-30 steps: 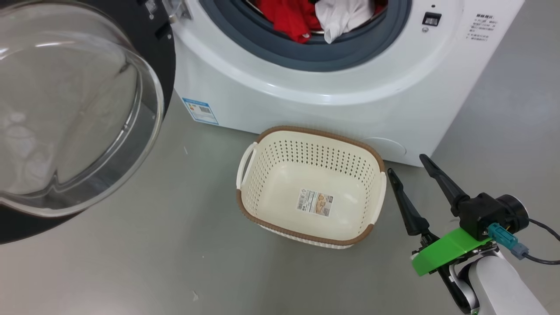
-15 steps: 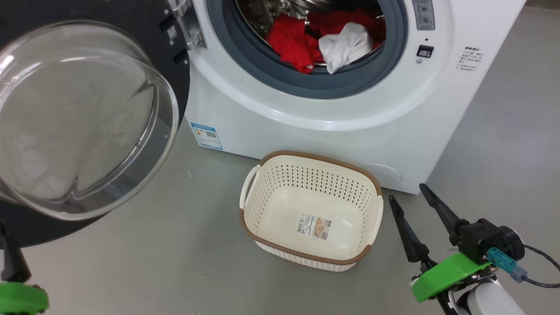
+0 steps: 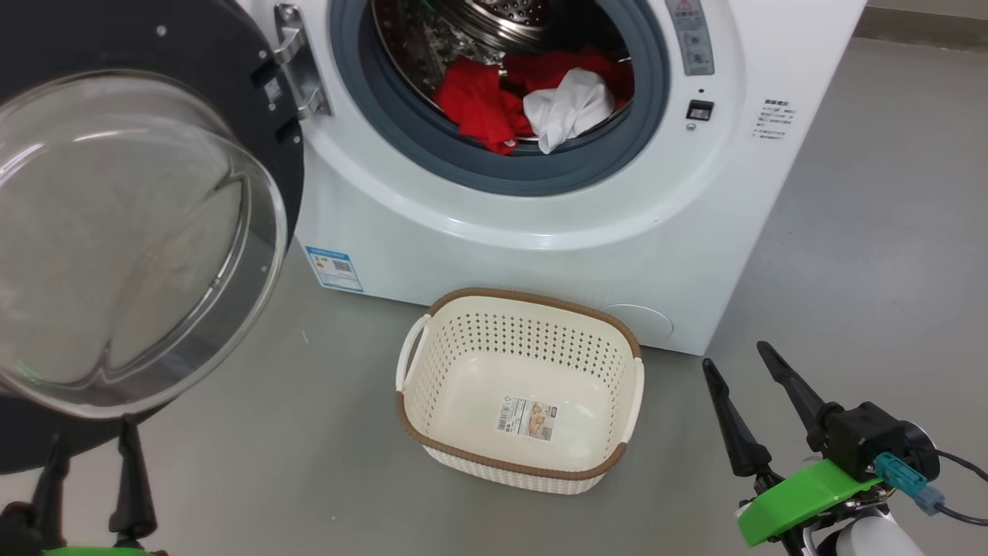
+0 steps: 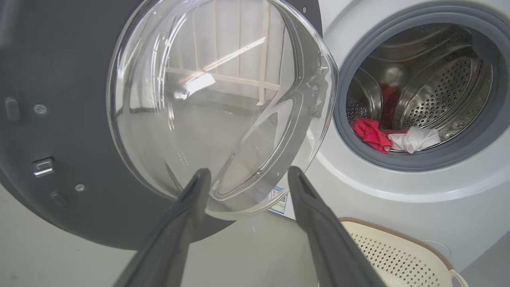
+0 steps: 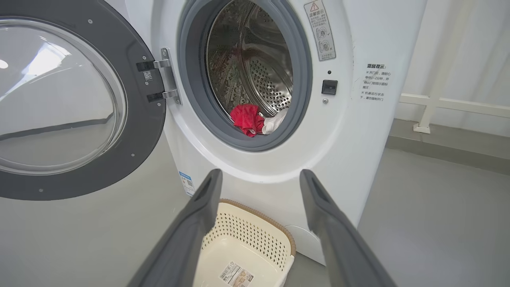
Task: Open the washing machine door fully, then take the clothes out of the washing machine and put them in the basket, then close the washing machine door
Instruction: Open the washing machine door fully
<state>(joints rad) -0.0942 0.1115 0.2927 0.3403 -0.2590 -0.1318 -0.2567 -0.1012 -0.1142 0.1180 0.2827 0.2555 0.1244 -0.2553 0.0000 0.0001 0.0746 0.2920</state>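
- Presently the washing machine door [image 3: 139, 232] stands swung wide at the left of the washing machine [image 3: 540, 255]. It hangs on a metal hinge [image 3: 297, 69], and its bulging glass bowl faces the head camera.
- The mouth of the drum [image 3: 502, 15] is uncovered and ringed by the grey gasket [image 3: 494, 174].
- The clothes [image 3: 478, 104] lie low at the front of the drum. The red garments sit to the left and the white cloth [image 3: 567, 108] touches them on the right. A red fold and the white piece both hang over the drum lip toward the gasket.
- The basket [image 3: 525, 340] sits upright on the floor [image 3: 309, 463], close in front of the machine and below the opening. A printed sticker [image 3: 527, 418] shows on its inner bottom.
- A blue label [image 3: 333, 269] is on the machine front, low at the left, beside the door's edge.
- The left tool [image 3: 93, 483] is at the lower left of the head view, beneath the door's lower rim. Its fingers are apart with nothing between them.
- In the left wrist view its tips frame the lower edge of the glass bowl; I cannot tell whether they touch it.
- The right tool [image 3: 735, 355] is at the lower right, near the basket's right side but apart from it. Its fingers are spread and hold nothing.
- In the right wrist view they point at the machine front under the opening.
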